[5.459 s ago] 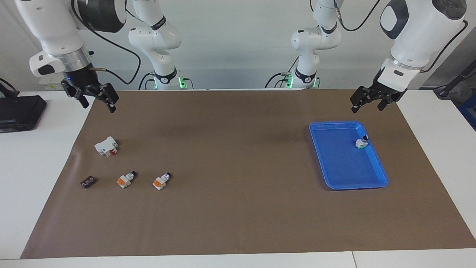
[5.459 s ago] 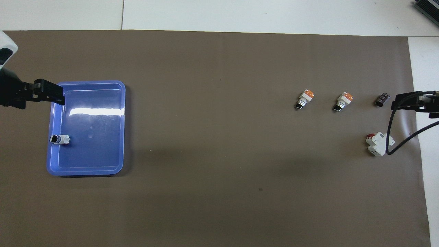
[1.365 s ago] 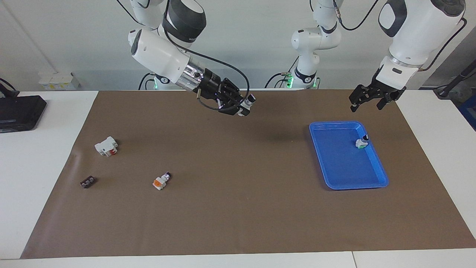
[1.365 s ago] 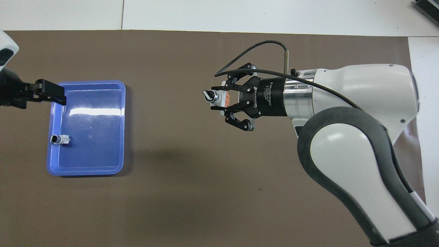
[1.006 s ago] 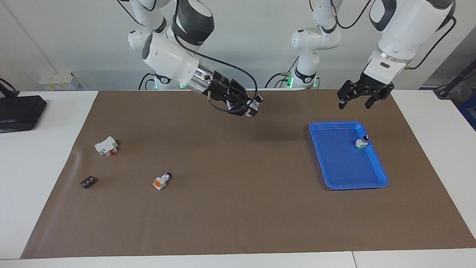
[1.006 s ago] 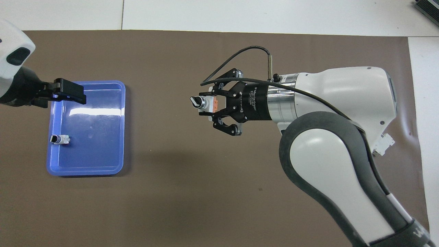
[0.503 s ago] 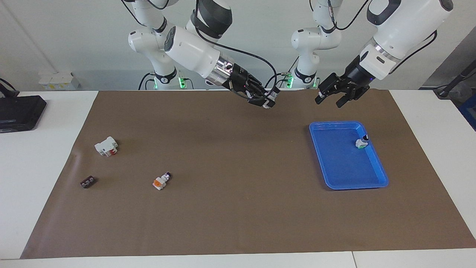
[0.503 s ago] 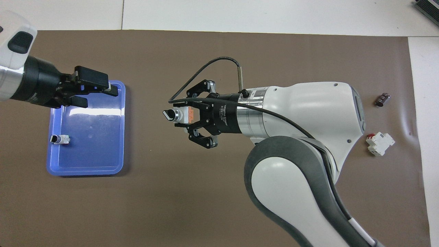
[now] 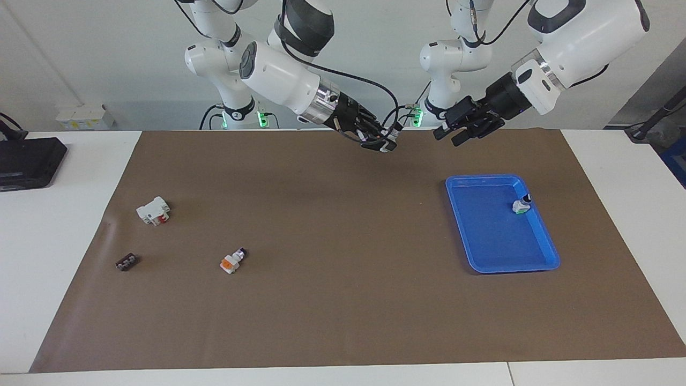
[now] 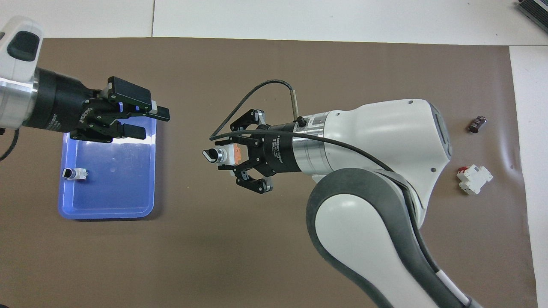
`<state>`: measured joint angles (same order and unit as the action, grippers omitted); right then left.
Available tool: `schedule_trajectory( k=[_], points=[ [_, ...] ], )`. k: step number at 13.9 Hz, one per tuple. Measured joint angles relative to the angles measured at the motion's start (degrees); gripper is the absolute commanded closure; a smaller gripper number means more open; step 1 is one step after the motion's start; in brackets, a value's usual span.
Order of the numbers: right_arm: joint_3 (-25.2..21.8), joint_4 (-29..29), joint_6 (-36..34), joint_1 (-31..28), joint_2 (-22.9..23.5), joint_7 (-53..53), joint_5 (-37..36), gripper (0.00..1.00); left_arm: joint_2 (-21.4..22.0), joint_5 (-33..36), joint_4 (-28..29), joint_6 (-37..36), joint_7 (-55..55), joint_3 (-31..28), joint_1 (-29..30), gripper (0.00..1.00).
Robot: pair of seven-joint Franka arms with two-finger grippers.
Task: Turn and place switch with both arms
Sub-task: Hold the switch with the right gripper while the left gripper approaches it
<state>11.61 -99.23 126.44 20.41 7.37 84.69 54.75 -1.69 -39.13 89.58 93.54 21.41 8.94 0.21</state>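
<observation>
Pinched in the right gripper (image 10: 233, 156), the switch (image 10: 222, 155) is held aloft toward the spread left gripper (image 10: 145, 122); handover and placing in the tray (image 10: 147, 171) remain.

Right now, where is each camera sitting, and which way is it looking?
Facing view: high across the table, looking back at the robots; both arms are cut off at the top, right gripper holding the switch, left gripper close by.
Overhead view: above the robots' end, looking steeply down; left gripper, right gripper.
Both show: switch, blue tray, brown mat.
</observation>
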Motion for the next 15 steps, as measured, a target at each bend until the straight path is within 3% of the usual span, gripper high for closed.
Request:
schedule_trajectory(
  k=[9, 15],
  points=[
    [0.0, 0.0, -0.2, 0.0, 0.0, 0.0, 0.0, 1.00, 0.6, -0.6, 0.3, 1.3, 19.6, 0.3, -4.2, 0.43],
    [0.0, 0.0, -0.8, 0.0, 0.0, 6.7, -4.7, 1.00, 4.5, -0.5, 0.8, 0.9, 34.1, 0.3, -5.2, 0.49]
  ],
)
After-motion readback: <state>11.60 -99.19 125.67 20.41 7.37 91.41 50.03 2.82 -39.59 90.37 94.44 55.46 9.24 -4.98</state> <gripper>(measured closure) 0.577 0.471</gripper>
